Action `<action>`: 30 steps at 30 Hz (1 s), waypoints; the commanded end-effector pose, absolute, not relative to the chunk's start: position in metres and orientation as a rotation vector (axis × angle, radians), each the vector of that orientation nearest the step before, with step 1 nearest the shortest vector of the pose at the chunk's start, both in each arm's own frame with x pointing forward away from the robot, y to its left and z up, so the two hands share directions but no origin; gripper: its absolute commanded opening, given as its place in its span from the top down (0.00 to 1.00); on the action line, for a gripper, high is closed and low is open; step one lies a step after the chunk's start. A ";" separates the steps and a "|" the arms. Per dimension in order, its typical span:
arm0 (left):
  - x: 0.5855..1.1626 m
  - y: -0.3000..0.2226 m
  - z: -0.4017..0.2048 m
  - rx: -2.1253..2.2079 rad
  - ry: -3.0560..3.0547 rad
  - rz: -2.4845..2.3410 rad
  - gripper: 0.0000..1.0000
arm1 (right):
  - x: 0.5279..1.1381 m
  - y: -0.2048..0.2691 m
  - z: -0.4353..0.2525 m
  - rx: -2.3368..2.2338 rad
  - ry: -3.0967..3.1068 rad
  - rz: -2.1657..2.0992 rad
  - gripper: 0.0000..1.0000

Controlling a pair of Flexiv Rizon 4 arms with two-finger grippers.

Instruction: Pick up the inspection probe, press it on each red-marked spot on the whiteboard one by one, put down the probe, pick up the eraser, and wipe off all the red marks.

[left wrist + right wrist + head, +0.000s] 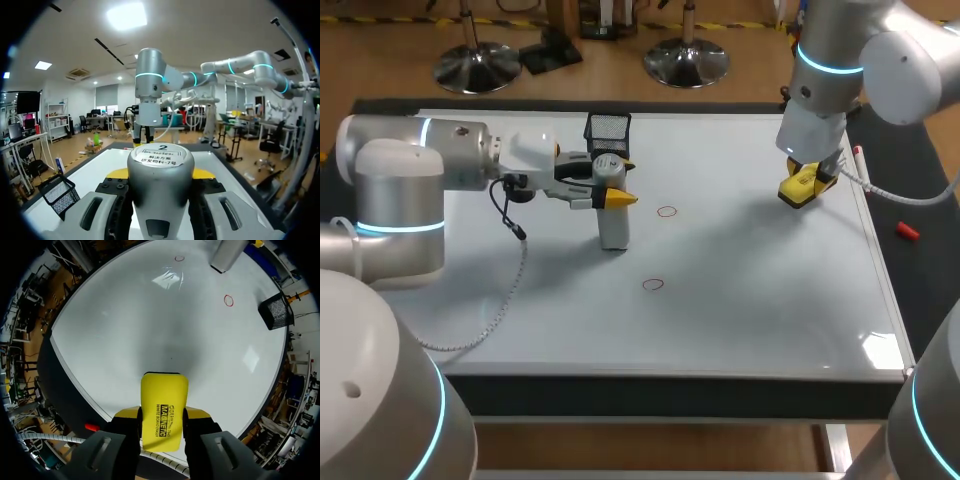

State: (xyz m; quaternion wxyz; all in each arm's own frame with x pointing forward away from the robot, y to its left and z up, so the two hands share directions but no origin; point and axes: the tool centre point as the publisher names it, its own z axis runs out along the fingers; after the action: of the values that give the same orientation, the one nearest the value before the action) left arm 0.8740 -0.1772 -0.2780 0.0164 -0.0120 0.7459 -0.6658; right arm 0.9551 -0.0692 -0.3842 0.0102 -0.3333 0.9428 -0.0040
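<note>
whiteboard [750,300]: glossy white, pale frame;
far red mark [667,211] and near red mark [653,285]: thin red ring outlines, white inside;
probe [611,215]: silver-grey, white cap label with black print;
eraser [800,186]: bright yellow, black lettering;
left gripper [620,182]: yellow tips, black fingers, white housing;
right gripper [810,180]: yellow tips, black fingers;
mesh basket [608,129]: black wire grid;
left arm [410,170] and right arm [840,50]: silver-grey, glowing cyan rings;
desk [930,270]: black;
small red thing [907,231]: plain red, at the right
</note>
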 end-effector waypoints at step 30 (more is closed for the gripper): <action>0.855 -0.087 -0.240 -0.262 2.120 -1.917 1.00 | 0.955 -0.070 -0.383 -1.043 2.943 -0.017 1.00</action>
State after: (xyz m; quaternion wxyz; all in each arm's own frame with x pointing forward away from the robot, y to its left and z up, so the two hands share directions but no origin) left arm 0.8716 -0.1054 -0.2478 0.1044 -0.0663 0.7373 -0.6642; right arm 0.9551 -0.0692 -0.3842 0.0102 -0.3333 0.9428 -0.0040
